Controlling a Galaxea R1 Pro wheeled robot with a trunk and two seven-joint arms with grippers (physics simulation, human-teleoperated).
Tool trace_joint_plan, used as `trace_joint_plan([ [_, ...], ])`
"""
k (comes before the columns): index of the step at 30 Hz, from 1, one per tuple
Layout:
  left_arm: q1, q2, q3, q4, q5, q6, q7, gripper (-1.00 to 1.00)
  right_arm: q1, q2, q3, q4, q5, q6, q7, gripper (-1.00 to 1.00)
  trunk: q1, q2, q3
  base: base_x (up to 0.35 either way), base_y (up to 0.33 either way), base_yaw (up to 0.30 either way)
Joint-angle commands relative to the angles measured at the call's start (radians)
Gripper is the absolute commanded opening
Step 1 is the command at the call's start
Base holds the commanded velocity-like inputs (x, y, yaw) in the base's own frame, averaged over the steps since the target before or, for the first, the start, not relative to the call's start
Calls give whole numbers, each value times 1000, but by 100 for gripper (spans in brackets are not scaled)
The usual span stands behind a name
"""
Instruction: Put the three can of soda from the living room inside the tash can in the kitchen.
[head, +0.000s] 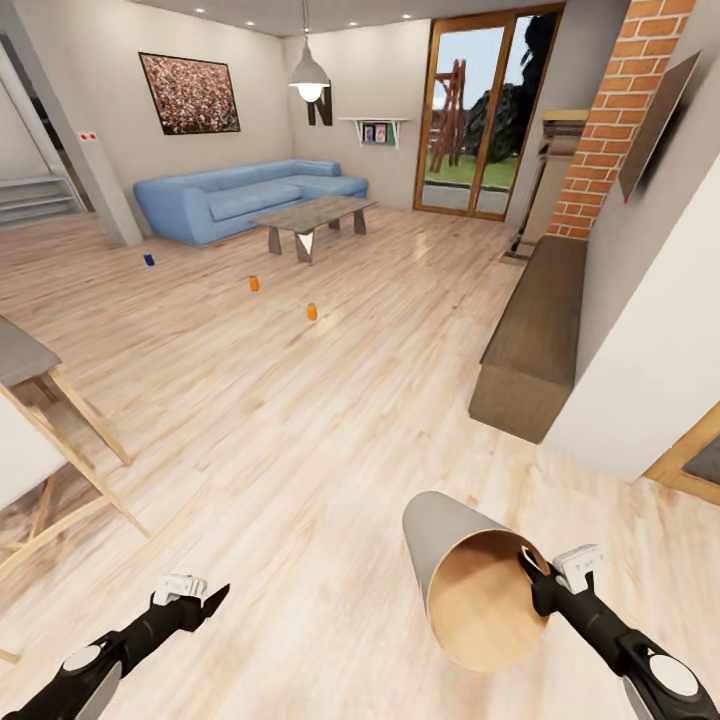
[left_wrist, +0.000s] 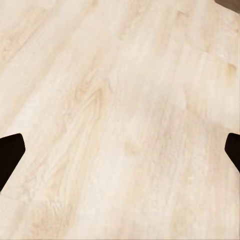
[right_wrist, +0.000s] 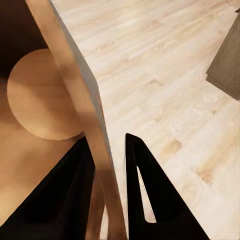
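Wood floor (head: 330, 420) before the sofa (head: 245, 195) bears three cans (head: 254, 283), while the right gripper (head: 540, 570) clamps the tapered grey bin's (head: 440, 535) rim, left gripper (head: 195, 592) spread apart.

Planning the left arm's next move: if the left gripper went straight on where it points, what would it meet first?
Most likely the bare wood floor; nothing shows between the open jaws of the left gripper.

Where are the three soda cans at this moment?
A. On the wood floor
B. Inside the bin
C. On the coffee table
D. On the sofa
A: in the head view the blue can and the two orange cans stand apart on the floor, while the bin is empty.
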Motion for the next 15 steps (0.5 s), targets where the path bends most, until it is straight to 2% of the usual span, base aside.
trace_joint_plan([
  [1, 0, 1, 0, 0, 2, 0, -1, 100, 0, 0, 0, -2, -10, 1, 8, -100, 0, 0, 0, 315, -53, 0],
  [6, 1, 1, 0, 1, 7, -6, -1, 100, 0, 2, 2, -2, -11, 3, -3, -100, 0, 0, 1, 318, -21, 25],
  [15, 1, 1, -1, 1, 8, -9, -1, 100, 0, 22, 2, -2, -10, 4, -3, -100, 0, 0, 6, 320, -2, 192],
])
